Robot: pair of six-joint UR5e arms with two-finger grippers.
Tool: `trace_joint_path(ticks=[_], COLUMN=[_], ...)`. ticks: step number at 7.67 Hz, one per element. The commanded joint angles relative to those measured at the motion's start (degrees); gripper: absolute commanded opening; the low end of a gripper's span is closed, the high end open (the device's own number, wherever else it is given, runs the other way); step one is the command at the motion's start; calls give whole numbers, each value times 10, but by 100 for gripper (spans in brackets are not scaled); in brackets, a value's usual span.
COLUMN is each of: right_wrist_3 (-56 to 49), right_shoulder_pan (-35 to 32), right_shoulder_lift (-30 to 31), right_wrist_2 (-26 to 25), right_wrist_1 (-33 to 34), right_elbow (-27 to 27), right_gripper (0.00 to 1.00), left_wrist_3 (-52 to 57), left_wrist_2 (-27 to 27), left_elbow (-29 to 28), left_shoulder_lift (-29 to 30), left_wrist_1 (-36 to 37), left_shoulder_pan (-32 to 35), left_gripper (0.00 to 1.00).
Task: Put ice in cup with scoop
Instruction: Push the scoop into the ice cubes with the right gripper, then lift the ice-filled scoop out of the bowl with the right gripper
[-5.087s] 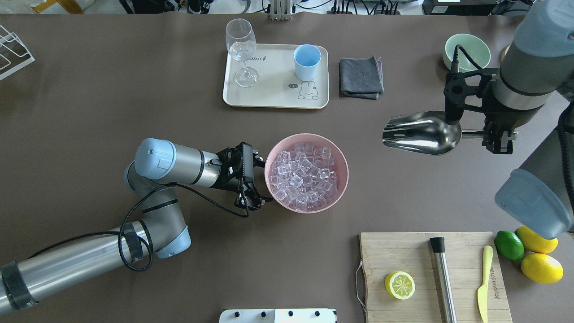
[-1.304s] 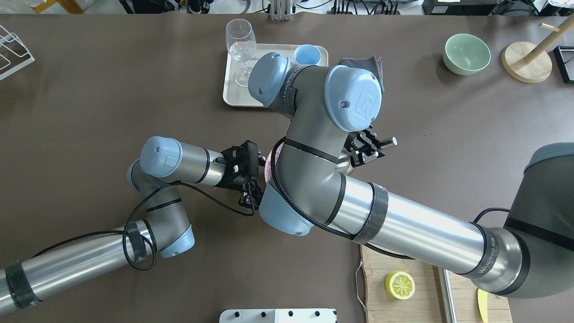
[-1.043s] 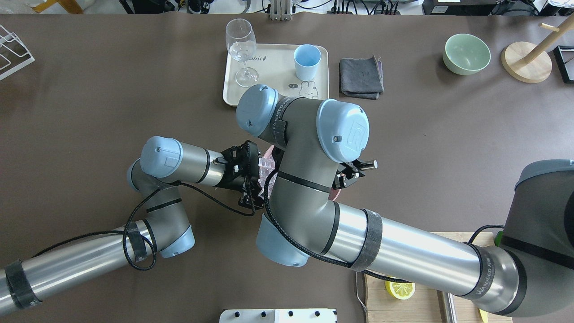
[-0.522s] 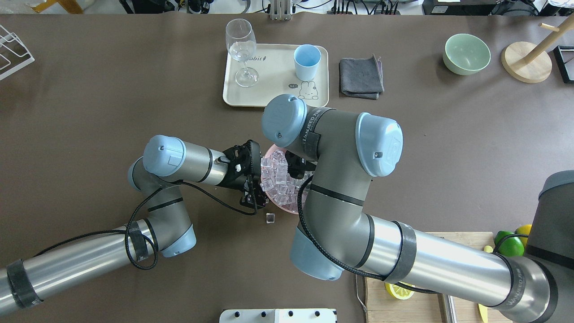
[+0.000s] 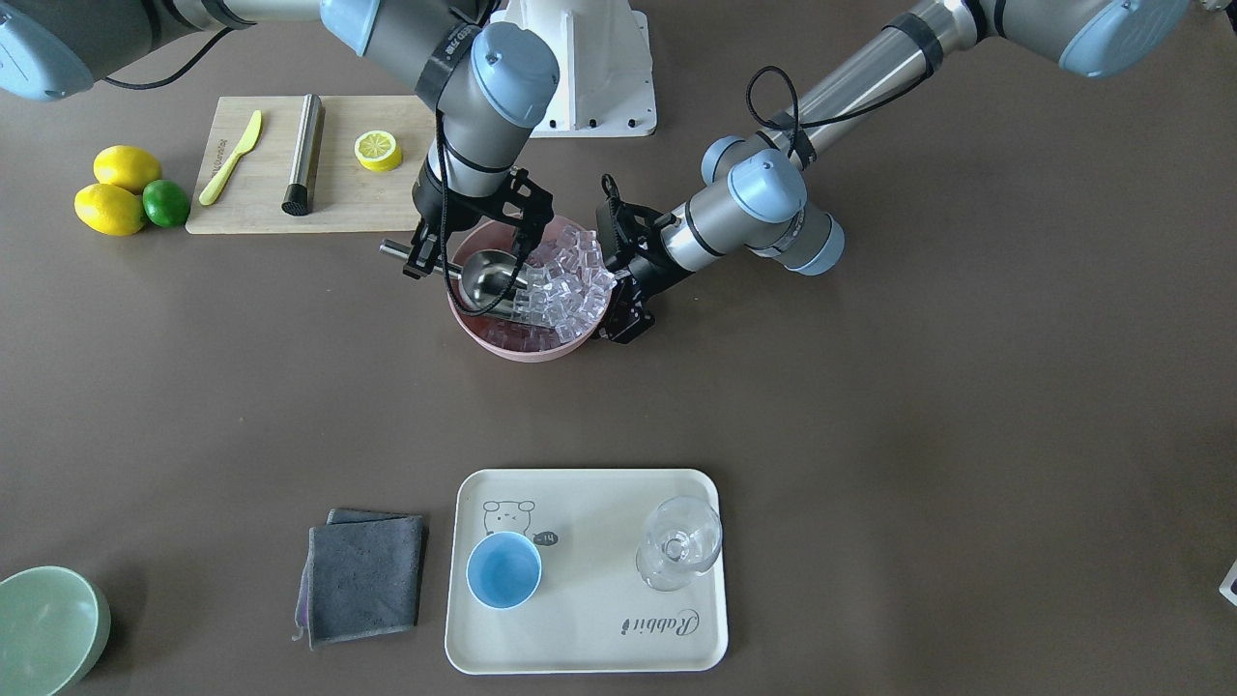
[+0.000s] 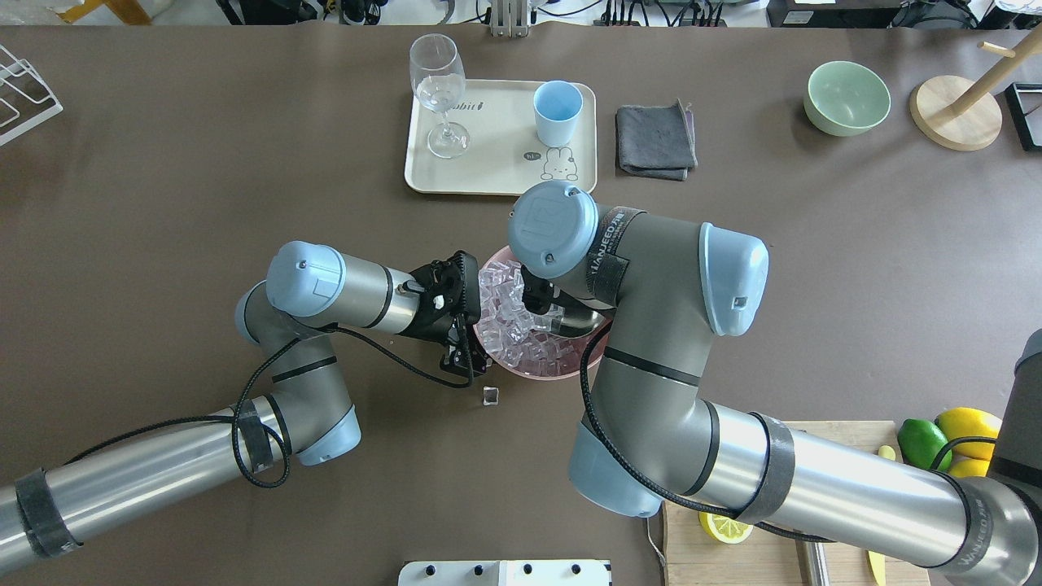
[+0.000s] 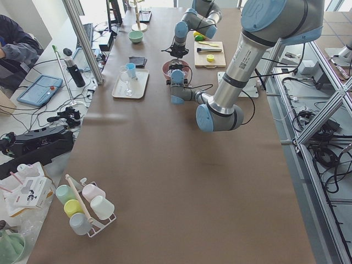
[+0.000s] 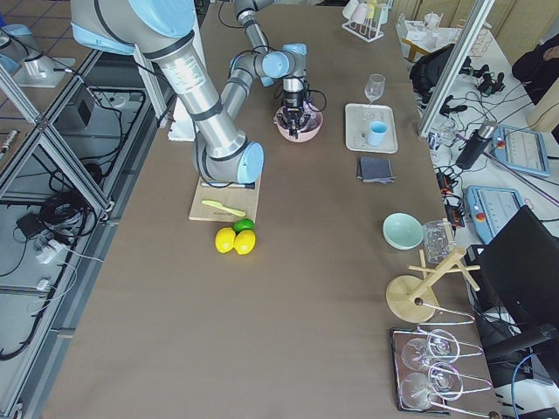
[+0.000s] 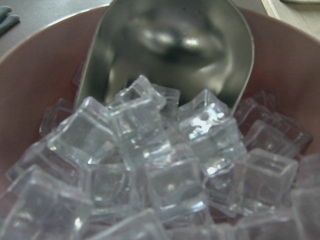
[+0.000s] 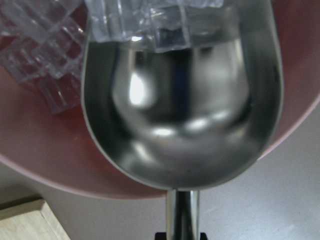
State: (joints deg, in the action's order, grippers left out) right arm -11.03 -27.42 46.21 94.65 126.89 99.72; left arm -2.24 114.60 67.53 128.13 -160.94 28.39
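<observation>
The steel scoop (image 5: 491, 278) lies with its trough inside the pink bowl (image 5: 512, 350), mouth against the pile of ice (image 5: 565, 280). My right gripper (image 5: 432, 261) is shut on the scoop's handle at the bowl's edge. A few cubes (image 10: 140, 20) sit at the scoop's mouth (image 10: 185, 115). My left gripper (image 5: 621, 324) is open beside the bowl's opposite rim. The left wrist view shows the scoop (image 9: 175, 50) behind the ice (image 9: 165, 165). The light-blue cup (image 5: 503, 570) stands empty on the cream tray (image 5: 589, 638).
One ice cube (image 6: 490, 395) lies on the table beside the bowl (image 6: 562, 376). A wine glass (image 5: 678, 553) shares the tray. A grey cloth (image 5: 365, 575), a green bowl (image 5: 43, 628) and a cutting board (image 5: 261, 193) with a steel cylinder (image 5: 303, 155) lie around.
My right arm has swung in over the bowl and pushed the scoop into the ice. The ice has heaped toward my left gripper. One cube has dropped onto the table.
</observation>
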Motion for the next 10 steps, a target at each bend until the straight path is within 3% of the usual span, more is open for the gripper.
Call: trace_joint_path(ticks=[1, 4, 7, 10], right_wrist_3=[87, 108, 120, 120], right_shoulder_pan=[0, 0, -2, -60], right_shoulder_lift=[37, 72, 119, 136], right_wrist_2=[4, 4, 4, 53], right_wrist_1=[-74, -99, -105, -132], right_elbow=[25, 59, 127, 159], right_gripper=[0, 0, 0, 0], left_wrist_3=[0, 0, 0, 0], left_wrist_2=[0, -1, -1, -1], left_elbow=[3, 4, 8, 12], left_shoulder_lift=[0, -1, -1, -2], left_wrist_1=[4, 5, 12, 12], left_shoulder_pan=[1, 1, 1, 1], left_gripper=[98, 98, 98, 98])
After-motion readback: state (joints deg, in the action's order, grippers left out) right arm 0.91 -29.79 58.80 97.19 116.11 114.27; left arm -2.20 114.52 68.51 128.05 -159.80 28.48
